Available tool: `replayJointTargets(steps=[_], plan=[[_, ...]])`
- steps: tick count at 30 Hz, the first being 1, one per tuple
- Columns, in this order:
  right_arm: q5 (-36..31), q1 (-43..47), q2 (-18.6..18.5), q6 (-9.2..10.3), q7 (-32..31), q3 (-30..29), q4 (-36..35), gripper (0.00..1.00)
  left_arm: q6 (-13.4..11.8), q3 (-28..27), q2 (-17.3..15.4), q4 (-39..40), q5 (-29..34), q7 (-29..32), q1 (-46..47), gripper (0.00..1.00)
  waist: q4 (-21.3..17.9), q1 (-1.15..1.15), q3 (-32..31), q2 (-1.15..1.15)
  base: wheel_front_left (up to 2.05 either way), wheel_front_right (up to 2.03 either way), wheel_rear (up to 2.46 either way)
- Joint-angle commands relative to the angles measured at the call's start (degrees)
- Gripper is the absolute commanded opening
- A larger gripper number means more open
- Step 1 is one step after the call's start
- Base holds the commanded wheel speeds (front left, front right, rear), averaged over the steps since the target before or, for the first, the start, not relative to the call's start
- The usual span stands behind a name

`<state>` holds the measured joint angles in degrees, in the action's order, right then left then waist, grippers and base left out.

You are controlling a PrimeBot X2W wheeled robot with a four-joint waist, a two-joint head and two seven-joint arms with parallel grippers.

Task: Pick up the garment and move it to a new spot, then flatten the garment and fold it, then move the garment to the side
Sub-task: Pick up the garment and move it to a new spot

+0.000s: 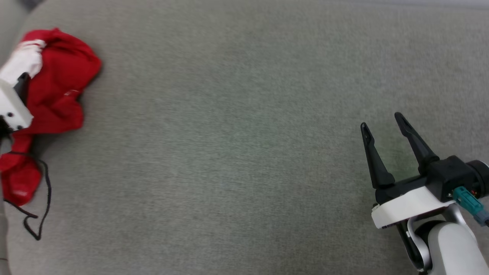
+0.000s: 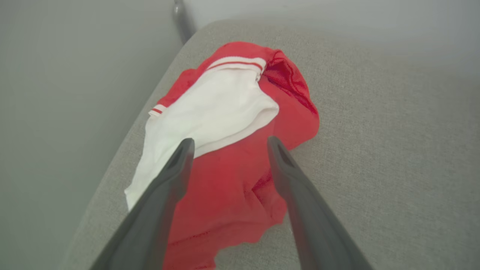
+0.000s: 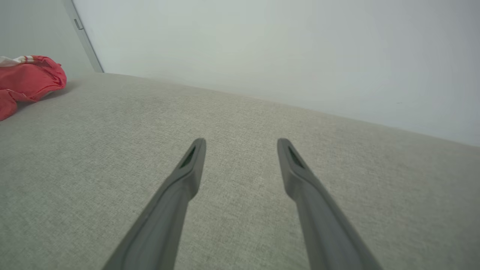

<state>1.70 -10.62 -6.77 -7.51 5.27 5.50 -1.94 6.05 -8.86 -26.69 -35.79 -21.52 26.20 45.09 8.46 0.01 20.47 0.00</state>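
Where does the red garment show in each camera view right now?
Head view: garment crumpled at the far left edge.
Left wrist view: centre, just ahead of the open left gripper.
Right wrist view: upper left corner.
Shared landmark: its white sleeve with striped trim.

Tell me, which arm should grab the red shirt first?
Left, I'd say. The left fingers are open directly over the crumpled garment, while the right fingers, also open, sit far across the grey cushion from it.
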Motion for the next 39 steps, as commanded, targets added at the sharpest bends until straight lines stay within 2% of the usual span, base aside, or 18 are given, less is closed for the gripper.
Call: replayJointTargets(steps=[1,6,11,12,13,14,15,18,22,23,31,36,39], plan=[[0.6,-1.6,-0.2,0.04,0.6,0.1,0.3,1.0,0.1,-0.7,-0.9,-0.9,-1.2,2.3,1.1,1.0,-5.1,-0.01,5.7,0.0,0.0,0.0,0.0],[1.1,-3.3,-0.6,0.04,1.7,1.0,1.2,1.0,-1.1,-2.4,-4.1,-3.8,-3.5,12.5,-0.7,1.0,-6.7,-0.01,9.0,0.0,0.0,0.0,0.0],[1.3,-4.4,-1.2,0.04,2.4,1.2,1.8,1.0,-3.4,-3.6,-3.6,-4.9,-5.1,17.8,-4.0,1.0,-7.0,-0.01,10.7,0.0,0.0,0.0,0.0],[1.3,-4.6,-1.3,0.04,2.5,1.1,2.0,1.0,-3.8,-3.8,-3.0,-5.2,-5.6,19.0,-4.9,0.87,-7.0,-0.01,10.8,0.0,0.0,0.0,0.0],[1.2,-4.8,-1.3,0.04,2.6,1.1,2.1,1.0,-4.2,-3.9,-2.4,-5.2,-6.0,19.7,-5.7,0.37,-6.9,-0.01,10.8,0.0,0.0,0.0,0.0],[1.0,-5.0,-1.6,0.04,2.7,0.9,2.3,1.0,-4.4,-3.9,-1.9,-5.0,-6.2,20.0,-6.3,0.07,-6.8,-0.01,10.6,0.0,0.0,0.0,0.0],[0.9,-5.0,-1.6,0.04,2.7,0.8,2.4,1.0,-4.6,-3.8,-1.6,-4.8,-6.3,20.4,-6.9,0.0,-6.6,-0.01,10.3,0.0,0.0,0.0,0.0],[0.6,-4.6,-1.6,0.04,2.9,0.6,2.7,1.0,-5.1,-3.7,-2.3,-2.5,-5.1,17.0,-6.7,0.0,-5.9,-0.01,8.2,0.0,0.0,0.0,0.0],[0.4,-2.9,-1.1,0.04,2.7,0.0,3.3,1.0,-6.4,-3.5,-3.7,1.0,-2.7,8.7,-4.9,0.0,-4.4,-0.01,3.7,0.0,0.0,0.0,0.0],[0.0,-1.7,-0.6,0.04,2.3,-0.5,3.4,1.0,-6.6,-2.6,-3.6,1.9,-0.4,1.6,-3.9,0.0,-3.2,-0.01,-0.1,0.0,0.0,0.0,0.0],[-0.6,1.6,1.4,0.04,1.4,-1.7,2.9,1.0,-3.9,1.5,-2.5,0.6,3.7,-16.4,1.1,0.0,-2.5,-0.01,-8.7,0.0,0.0,0.0,0.0],[-1.3,4.1,2.5,0.04,0.7,-2.7,2.5,1.0,-2.2,5.5,0.6,0.4,5.7,-24.3,3.5,0.0,-4.1,-0.01,-13.7,0.0,0.0,0.0,0.0],[-1.8,5.6,3.0,0.04,-0.2,-3.4,1.9,1.0,-1.6,7.8,4.5,1.4,5.3,-26.5,3.5,0.0,-5.7,-0.01,-16.0,0.0,0.0,0.0,0.0]])
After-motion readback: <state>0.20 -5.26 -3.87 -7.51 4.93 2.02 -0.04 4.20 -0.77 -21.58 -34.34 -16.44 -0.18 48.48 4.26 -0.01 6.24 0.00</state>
